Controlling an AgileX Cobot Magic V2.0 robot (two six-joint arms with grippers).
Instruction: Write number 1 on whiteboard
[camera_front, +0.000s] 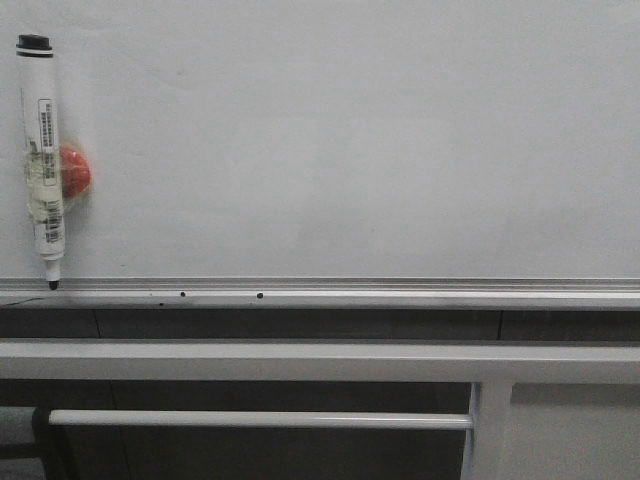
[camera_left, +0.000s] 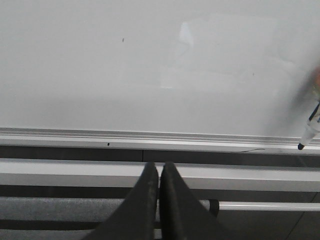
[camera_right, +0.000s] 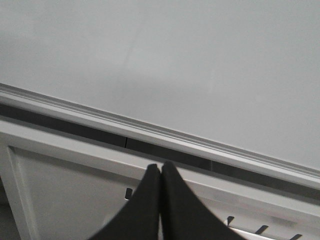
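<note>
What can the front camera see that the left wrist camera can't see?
Only the front view shows the whole marker, hanging tip down at the board's left side, with a red magnet behind it. Only the left wrist view shows the left gripper, its black fingers pressed together with nothing between them. Both show the blank whiteboard with no number written yet, its silver bottom rail, and the marker's tip near that rail.

Black-tipped marker (camera_front: 43, 160) hangs tip-down, taped with a red magnet (camera_front: 74, 170) behind it. Two small black dots (camera_front: 260, 295) sit on the metal strip below. Grey horizontal bars (camera_front: 250, 361) run underneath, with one vertical post (camera_front: 485, 430).
</note>
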